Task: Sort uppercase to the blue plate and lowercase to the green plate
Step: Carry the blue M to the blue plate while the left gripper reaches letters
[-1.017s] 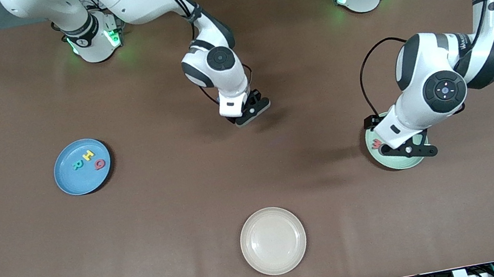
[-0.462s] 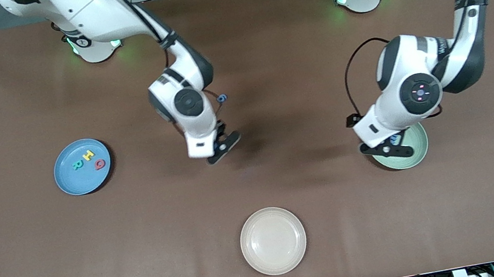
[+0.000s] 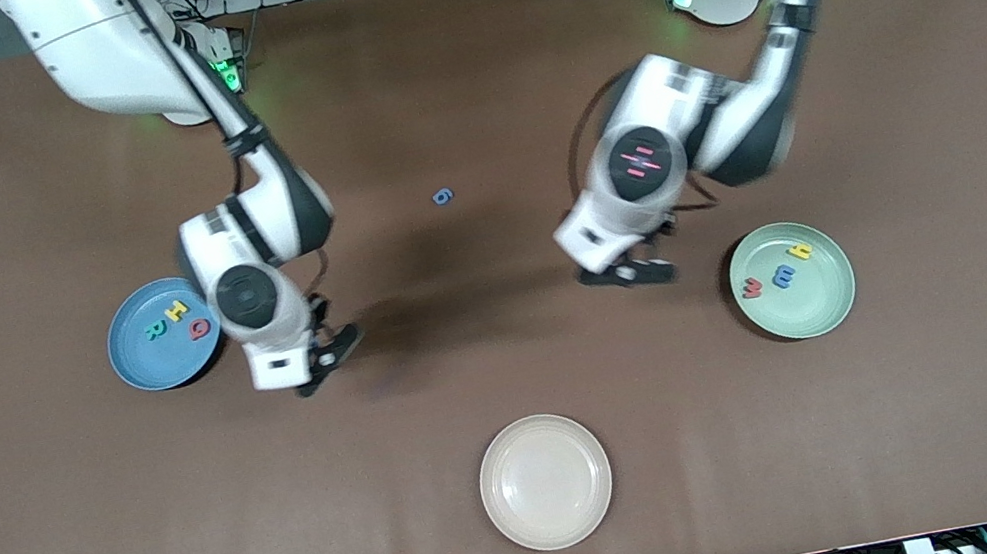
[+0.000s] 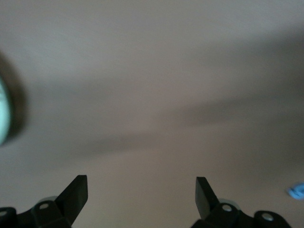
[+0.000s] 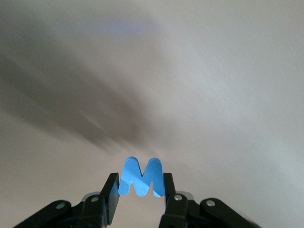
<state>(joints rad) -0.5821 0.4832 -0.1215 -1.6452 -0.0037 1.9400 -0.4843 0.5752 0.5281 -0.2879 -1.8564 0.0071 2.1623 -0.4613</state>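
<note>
blue W [image 5: 141, 177] pinched in right claw [image 5: 137, 195], over bare surface [image 3: 509, 366] beside blue plate [image 3: 153, 362]
foam, so prob light + squashy; flat-face pinch w/ gentle squeeze looks right. plate has H, R, Q. blue g [image 3: 442, 196] lies mid-surface, farther from cam than the plates. left claw [image 4: 141, 190] spread wide, empty, near green plate [image 3: 819, 306] w/ y, m, red w.

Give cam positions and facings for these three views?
Front: high across the table, facing both arms; shows blue plate, green plate, g.
Left wrist: on the left arm, facing bare table; open left pincer, g at the edge.
Right wrist: on the right arm; right pincer shut on W.
Shared: front and left wrist both show g.
</note>
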